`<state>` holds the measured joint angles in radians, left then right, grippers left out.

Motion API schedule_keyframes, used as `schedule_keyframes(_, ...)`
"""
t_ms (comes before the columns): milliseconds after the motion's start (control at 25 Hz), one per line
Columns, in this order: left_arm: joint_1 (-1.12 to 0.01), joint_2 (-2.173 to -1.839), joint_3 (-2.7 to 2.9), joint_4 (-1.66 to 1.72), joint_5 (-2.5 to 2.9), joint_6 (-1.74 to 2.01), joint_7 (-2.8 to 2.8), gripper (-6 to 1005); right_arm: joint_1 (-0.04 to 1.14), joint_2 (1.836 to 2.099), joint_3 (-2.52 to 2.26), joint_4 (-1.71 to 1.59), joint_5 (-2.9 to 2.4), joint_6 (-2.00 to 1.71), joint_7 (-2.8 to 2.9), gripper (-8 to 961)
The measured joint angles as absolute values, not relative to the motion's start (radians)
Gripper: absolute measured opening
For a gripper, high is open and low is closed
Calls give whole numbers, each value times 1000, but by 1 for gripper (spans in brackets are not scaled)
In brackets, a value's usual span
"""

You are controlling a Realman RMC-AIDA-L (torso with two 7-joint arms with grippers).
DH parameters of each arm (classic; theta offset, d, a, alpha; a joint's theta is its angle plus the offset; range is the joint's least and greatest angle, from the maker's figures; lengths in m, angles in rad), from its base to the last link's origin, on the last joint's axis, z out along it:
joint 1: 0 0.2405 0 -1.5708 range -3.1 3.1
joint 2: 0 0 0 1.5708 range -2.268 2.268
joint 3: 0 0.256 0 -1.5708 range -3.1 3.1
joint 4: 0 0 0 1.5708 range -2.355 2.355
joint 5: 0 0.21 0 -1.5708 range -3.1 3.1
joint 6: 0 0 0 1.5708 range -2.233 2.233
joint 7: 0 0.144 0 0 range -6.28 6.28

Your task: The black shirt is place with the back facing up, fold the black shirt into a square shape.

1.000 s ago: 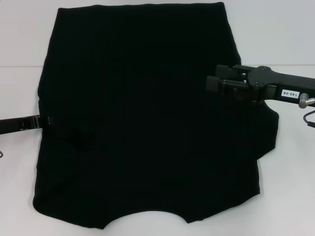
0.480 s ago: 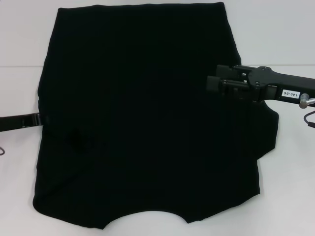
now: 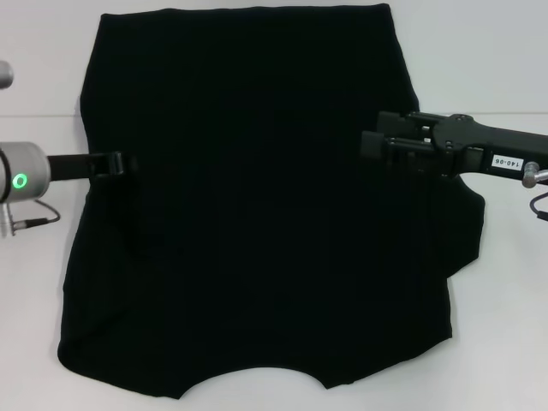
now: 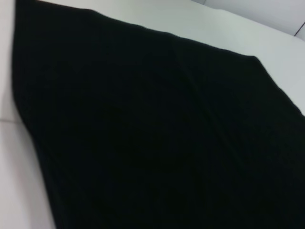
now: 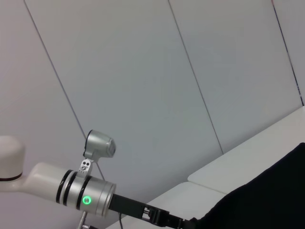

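Starting on your left, the left gripper (image 3: 120, 163) sits at the left edge of the black shirt (image 3: 257, 205), black on black, its fingers nearly shut. That shirt lies flat on the white bench (image 3: 497, 342), hem at the far side, curved neckline nearest you, its long axis running away from you. On the right, the right gripper (image 3: 377, 147) hovers above the shirt's right side, near the sleeve; it is wide open and pinches no cloth. Each arm is beside its own edge, so a fold would likely go inward across that axis.
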<state>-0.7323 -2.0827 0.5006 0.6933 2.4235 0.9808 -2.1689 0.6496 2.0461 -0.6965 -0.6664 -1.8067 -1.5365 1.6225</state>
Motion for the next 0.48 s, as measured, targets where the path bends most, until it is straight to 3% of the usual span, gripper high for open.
schedule_keyframes(400,-751,-2097,500,671,2404,964,-2168,152,642,2046,-696,-666,-1805,-1537,1621,704)
schedule_keyframes(480,-752,-2101,499,670,2389,964,-2170,225,642,2045,-696,-666,-1805,-1537,1621,704)
